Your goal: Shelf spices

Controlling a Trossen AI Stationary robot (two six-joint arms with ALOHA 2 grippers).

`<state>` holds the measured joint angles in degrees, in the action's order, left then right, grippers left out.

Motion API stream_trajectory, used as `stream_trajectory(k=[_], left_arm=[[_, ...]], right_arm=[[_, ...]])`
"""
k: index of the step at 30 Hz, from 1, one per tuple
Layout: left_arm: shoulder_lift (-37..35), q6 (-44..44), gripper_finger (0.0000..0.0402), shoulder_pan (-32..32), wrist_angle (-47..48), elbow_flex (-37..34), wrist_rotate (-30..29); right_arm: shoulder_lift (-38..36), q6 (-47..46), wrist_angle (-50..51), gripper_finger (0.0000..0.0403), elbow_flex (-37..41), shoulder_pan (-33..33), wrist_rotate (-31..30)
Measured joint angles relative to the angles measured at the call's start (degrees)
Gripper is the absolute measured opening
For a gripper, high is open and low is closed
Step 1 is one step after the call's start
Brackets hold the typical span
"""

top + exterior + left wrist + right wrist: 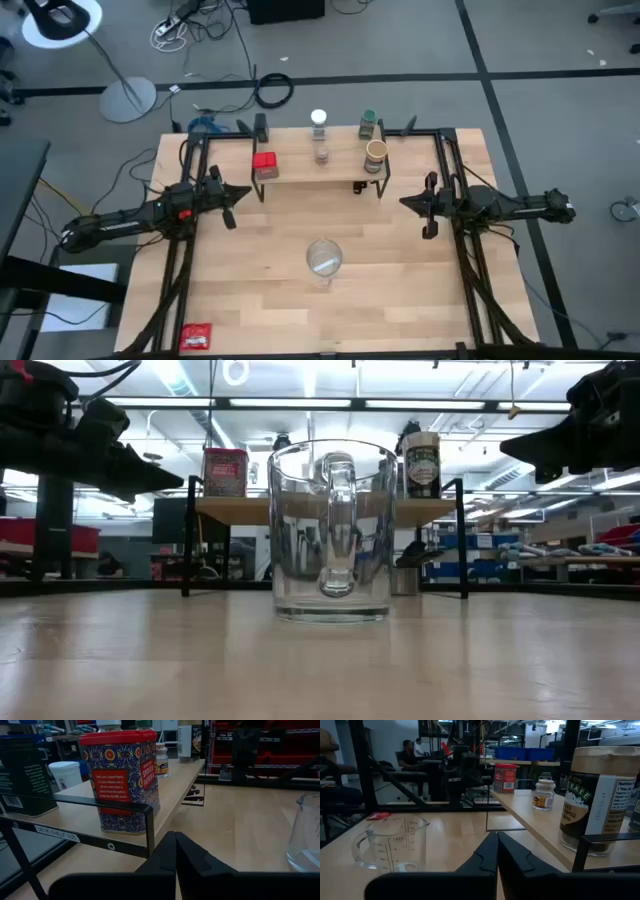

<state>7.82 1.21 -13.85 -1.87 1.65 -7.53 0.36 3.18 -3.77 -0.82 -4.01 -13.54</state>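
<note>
Left gripper (238, 194) hangs just off the shelf's left end, fingers pressed together, nothing between them. The shelf (300, 172) stands at the far middle of the table (400, 280). On its plank, from the left: red tin (264, 165), white-lidded clear jar (319, 124) toward the far edge with a tiny brownish jar (322, 153) in front of it, then green-lidded jar (368, 122) and tan-lidded jar (376, 153) at the right end. A dark green tin (22, 775) shows in the left wrist view beyond the red tin, on the plank's far left corner. Clear glass measuring jug (324, 260) sits mid-table; a flat red packet (196, 337) lies at the near left corner. Right gripper (408, 203) waits off the shelf's right end, fingers likewise together and empty. Judgement: shelving looks nearly or fully done.
</note>
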Motion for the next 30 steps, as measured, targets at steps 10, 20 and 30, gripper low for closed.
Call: stream_trajectory(k=[10, 20, 30], left_arm=[[0.01, 0.01, 0.0004, -0.01, 0.01, 0.00, 0.00], [0.02, 0.00, 0.0004, -0.02, 0.01, 0.00, 0.00], [0.02, 0.00, 0.0004, -0.02, 0.02, 0.00, 0.00]], right_arm=[[0.01, 0.00, 0.00, 0.0008, 0.00, 0.00, -0.02], [0.01, 0.00, 0.00, 0.0008, 0.00, 0.00, -0.02], [0.04, 1.49, -2.08, 0.0008, 0.03, 0.00, -0.07]])
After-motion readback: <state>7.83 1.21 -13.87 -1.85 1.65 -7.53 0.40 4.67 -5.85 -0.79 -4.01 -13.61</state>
